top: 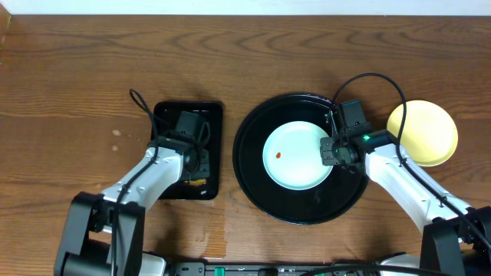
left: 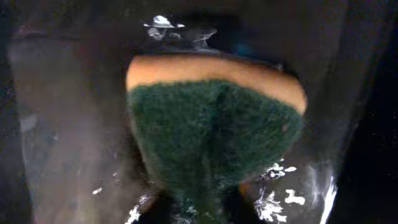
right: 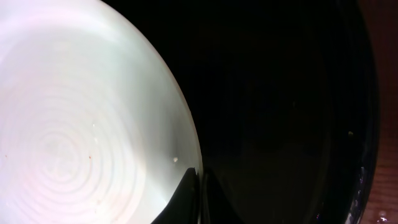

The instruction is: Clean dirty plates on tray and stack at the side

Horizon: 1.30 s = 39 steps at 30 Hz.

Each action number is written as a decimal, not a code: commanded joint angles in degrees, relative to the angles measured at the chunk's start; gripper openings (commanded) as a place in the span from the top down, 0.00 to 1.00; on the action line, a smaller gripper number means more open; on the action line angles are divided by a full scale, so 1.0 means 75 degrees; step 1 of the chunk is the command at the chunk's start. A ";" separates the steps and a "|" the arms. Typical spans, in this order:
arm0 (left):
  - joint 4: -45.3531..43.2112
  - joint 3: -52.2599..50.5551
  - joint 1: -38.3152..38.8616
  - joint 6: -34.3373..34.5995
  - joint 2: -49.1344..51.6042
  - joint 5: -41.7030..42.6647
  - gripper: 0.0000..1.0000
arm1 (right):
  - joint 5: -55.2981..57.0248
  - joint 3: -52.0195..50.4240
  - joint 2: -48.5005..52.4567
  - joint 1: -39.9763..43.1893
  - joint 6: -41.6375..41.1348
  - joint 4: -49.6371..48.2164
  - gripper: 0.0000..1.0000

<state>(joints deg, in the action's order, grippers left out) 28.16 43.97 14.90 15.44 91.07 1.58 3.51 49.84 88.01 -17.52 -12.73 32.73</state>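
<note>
Right up against the left wrist's lens is a sponge [left: 214, 134]: dark green scouring face toward us, an orange-yellow band along its top edge. It narrows and creases toward the bottom, so the left claw [top: 195, 165] looks closed on it, though the fingers themselves are too dark to make out. From above, that claw is down inside the small rectangular tray [top: 165, 115], well apart from any plate.

The right claw [right: 198, 186] has its fingertips together right at the rim of the mint plate [right: 74, 124]. Whether the rim is actually pinched between them, I cannot tell. That plate [top: 295, 153] lies flat in the big round black tray [top: 249, 165], a little above centre, with a small red speck [top: 278, 155] on its left half.

The yellow plate [top: 423, 132] rests on the bare table [top: 77, 77], just beside the round tray's right edge, partly under the right arm. No mark shows on it.

My reading is that the job is partly done — one plate is set aside and looks clean. The mint one is dirty and not yet touched by the sponge, so it needs wiping and then moving onto the yellow one. I see only these two plates; if another lies underneath, it is hidden.
</note>
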 commanded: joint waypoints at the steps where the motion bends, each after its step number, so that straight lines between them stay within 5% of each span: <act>1: -0.0318 -0.0219 -0.0015 -0.0023 0.0373 -0.0090 0.92 | 0.0125 0.0111 -0.0006 0.0038 0.0105 0.0003 0.99; 16: 0.0676 0.1011 -0.0015 -0.0251 -0.0772 -0.0102 0.92 | 0.0125 0.0111 -0.0006 0.0038 0.0105 0.0006 0.99; 31: 0.0356 0.0708 -0.0015 -0.0195 0.0169 -0.0093 0.92 | 0.0070 0.0111 -0.0006 0.0038 0.0105 0.0009 0.99; 39: 0.2136 0.2897 -0.0003 -0.0189 -0.0213 0.0632 0.93 | 0.0070 0.0111 -0.0006 0.0038 0.0108 0.0012 0.99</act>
<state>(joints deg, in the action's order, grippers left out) 42.81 58.76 14.90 14.55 92.16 2.31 3.49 49.84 88.01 -17.52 -12.71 32.80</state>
